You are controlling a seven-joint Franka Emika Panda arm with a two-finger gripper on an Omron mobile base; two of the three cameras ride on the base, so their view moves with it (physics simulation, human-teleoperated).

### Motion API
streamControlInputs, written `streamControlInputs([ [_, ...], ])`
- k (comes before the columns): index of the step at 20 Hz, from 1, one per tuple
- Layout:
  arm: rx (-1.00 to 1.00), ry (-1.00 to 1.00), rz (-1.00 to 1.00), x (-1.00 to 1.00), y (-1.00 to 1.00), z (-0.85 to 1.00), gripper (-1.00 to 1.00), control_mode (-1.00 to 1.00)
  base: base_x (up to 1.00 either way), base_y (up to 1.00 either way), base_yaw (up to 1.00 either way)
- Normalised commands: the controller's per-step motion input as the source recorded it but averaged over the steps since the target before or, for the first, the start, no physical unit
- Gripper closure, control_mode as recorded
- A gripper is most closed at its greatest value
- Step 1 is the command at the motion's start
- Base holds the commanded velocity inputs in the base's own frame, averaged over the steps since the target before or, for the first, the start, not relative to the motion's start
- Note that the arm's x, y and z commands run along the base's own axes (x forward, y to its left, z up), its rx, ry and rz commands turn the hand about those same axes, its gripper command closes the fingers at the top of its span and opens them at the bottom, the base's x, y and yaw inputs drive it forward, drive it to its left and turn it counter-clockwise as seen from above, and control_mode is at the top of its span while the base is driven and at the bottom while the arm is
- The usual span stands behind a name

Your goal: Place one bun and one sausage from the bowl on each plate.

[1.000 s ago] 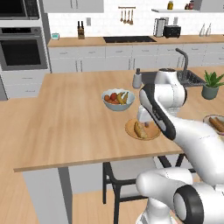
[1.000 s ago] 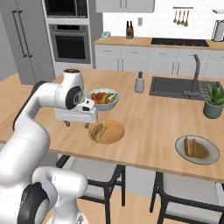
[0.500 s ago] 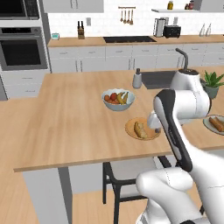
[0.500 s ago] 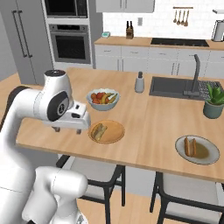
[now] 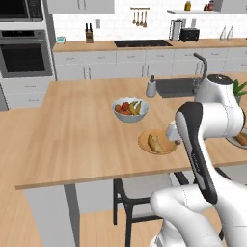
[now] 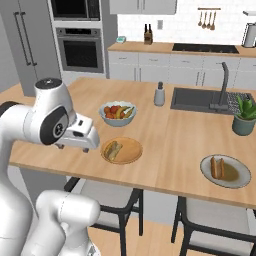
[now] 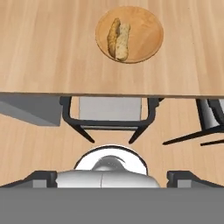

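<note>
You had the long wooden counter (image 6: 170,135) in front of you, with the arm bent over its near edge.

Two plates lay on it, well apart. The tan plate (image 6: 131,151) sat near the front edge, just this side of the pale fruit bowl (image 6: 118,121). The grey-white plate (image 6: 239,173) sat far off to the right, also near the front edge. It carried brownish food (image 6: 216,167), too small for you to tell bun from sausage.

On the tan plate, a bun (image 7: 124,41) and a darker sausage (image 7: 113,37) lay side by side, touching along their length, left of the plate's middle in the right base view.

Your claw (image 7: 113,177) hung just off the counter's near edge, to the left of the tan plate and clear of it. Its two dark fingertips (image 7: 41,177) stood spread wide apart, as far as they go. Nothing sat between them. They held nothing and touched neither the plate, the food nor the counter.
</note>
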Motion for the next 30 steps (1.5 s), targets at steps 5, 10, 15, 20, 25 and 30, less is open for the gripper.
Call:
streamControlInputs([
  [5, 0.00, 0.00, -0.12, -0.06, -0.09, 0.07, -1.00, -1.00, 0.00, 0.00, 0.00],
  [10, 0.00, 0.00, 0.00, -0.07, -0.07, 0.00, -1.00, 1.00, -0.49, -0.13, 0.00],
  [15, 0.00, 0.00, 0.00, 0.00, 0.00, 0.00, -1.00, 1.00, -0.37, -0.83, -0.08],
  [20, 0.00, 0.00, 0.00, 0.00, 0.00, 0.00, -1.00, 1.00, 0.00, -1.00, -0.12],
  [25, 0.00, 0.00, 0.00, 0.00, 0.00, 0.00, -1.00, 1.00, 0.00, -1.00, -0.10],
  [30, 0.00, 0.00, 0.00, 0.00, 0.00, 0.00, -1.00, 1.00, 0.11, -1.00, -0.02],
])
